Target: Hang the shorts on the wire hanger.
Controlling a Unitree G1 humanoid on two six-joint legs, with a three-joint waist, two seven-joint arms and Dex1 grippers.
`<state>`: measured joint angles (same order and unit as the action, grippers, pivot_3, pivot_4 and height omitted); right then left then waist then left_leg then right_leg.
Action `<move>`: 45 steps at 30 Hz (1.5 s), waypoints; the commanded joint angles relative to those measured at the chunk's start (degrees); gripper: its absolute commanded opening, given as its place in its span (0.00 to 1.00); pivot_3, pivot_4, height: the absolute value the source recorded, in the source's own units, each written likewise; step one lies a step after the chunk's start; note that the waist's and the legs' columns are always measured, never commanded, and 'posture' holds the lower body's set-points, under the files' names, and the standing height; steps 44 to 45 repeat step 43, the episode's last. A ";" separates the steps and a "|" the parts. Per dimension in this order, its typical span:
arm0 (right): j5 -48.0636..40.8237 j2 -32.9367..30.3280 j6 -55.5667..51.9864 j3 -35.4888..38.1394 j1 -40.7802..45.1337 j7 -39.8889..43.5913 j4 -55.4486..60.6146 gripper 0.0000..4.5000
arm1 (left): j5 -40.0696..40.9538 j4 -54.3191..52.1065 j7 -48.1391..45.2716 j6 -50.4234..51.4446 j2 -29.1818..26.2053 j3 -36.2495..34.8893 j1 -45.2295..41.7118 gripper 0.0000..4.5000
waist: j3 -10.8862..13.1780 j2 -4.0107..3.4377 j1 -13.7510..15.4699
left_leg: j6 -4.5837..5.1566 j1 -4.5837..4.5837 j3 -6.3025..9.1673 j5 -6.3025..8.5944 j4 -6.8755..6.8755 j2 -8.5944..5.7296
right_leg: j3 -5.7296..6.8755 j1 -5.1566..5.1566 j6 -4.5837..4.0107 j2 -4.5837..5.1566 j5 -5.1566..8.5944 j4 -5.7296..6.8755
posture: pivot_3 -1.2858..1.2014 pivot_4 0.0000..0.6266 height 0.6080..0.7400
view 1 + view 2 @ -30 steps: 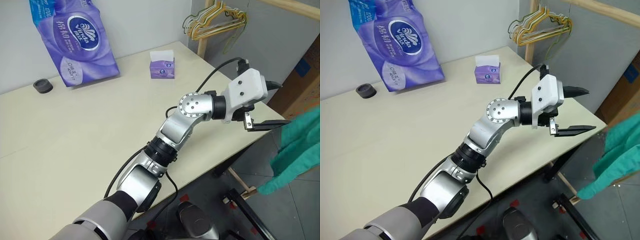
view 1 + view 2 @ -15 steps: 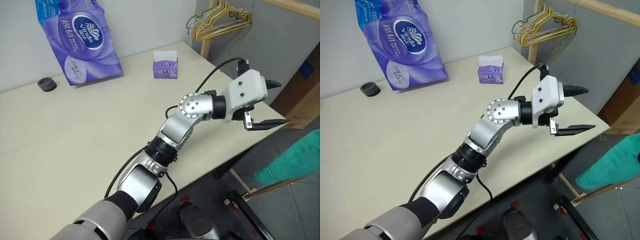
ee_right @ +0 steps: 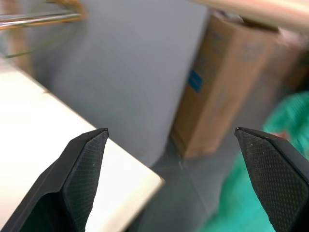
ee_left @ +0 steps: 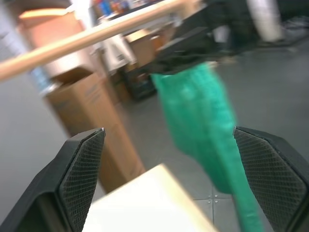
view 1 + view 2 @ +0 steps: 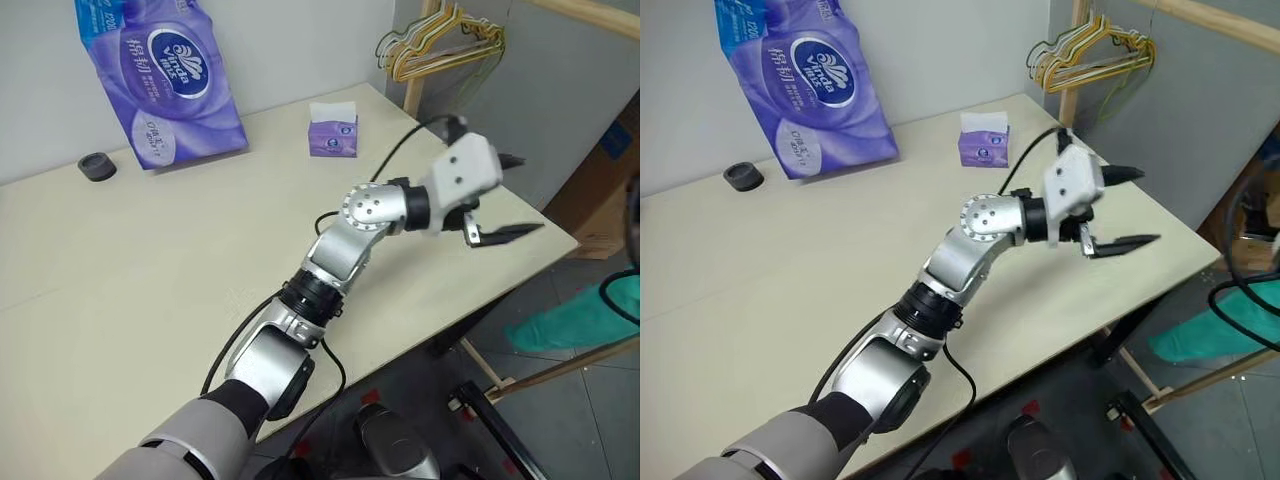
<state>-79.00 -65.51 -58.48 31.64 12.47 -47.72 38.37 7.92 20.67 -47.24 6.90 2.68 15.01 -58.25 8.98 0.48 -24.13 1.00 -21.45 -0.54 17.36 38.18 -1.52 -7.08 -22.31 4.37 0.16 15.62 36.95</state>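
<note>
The teal shorts (image 5: 572, 318) show low at the right edge, off the table and near the floor. In the left wrist view the shorts (image 4: 200, 116) hang blurred under a dark shape, and I cannot tell what holds them. My left gripper (image 5: 512, 197) reaches out over the table's right corner, open and empty. My right gripper (image 3: 171, 130) has its fingers wide apart with nothing between them, and teal cloth lies beyond one finger. A thin olive wire hanger (image 5: 383, 47) hangs with the bunched gold hangers (image 5: 445, 45) on the wooden rack.
A purple tissue pack (image 5: 160, 80), a small purple tissue box (image 5: 333, 132) and a black round object (image 5: 97, 166) sit at the back of the cream table (image 5: 150, 260). The rack's post (image 5: 412, 70) and a cardboard box (image 5: 600, 190) stand to the right.
The left gripper has moved slightly sideways over the table corner. The shorts have sunk lower at the right edge. The camera has shifted slightly.
</note>
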 commanded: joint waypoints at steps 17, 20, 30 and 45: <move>52.47 30.85 40.18 -38.19 11.34 52.63 -21.71 0.99 | -6.41 -22.75 37.66 19.32 -12.91 -21.70 28.38 1.00 | -0.54 0.36 16.01 | -0.52 -0.60 0.62 -0.26 0.89 0.11 | 0.53 -0.98 -0.46 0.41 -0.40 1.18 | 0.50 0.12 1.00; 55.52 35.66 43.09 -39.63 12.18 56.68 -27.18 0.99 | -8.03 -23.84 42.87 17.65 -12.83 -23.94 32.68 1.00 | -0.80 0.77 19.06 | -0.60 -0.67 0.70 -0.31 0.87 0.11 | 0.69 -1.08 -0.57 0.47 -0.46 1.17 | 0.51 0.12 1.00; 62.81 47.04 48.02 -39.39 14.07 61.62 -38.70 0.99 | -8.20 -24.35 48.06 15.61 -13.24 -27.34 41.85 1.00 | -1.93 1.23 24.57 | -1.03 -1.09 1.33 -0.61 0.88 0.02 | 1.78 -1.28 -1.03 0.68 -0.75 1.17 | 0.54 0.11 1.00; 66.79 51.47 49.44 -37.49 13.30 64.07 -42.17 0.99 | -6.50 -24.55 42.81 12.49 -14.51 -24.45 44.81 1.00 | -2.23 1.37 25.11 | -1.02 -0.61 1.54 -1.19 0.85 0.01 | 1.97 -1.10 -1.43 0.53 -0.98 1.98 | 0.56 0.10 1.00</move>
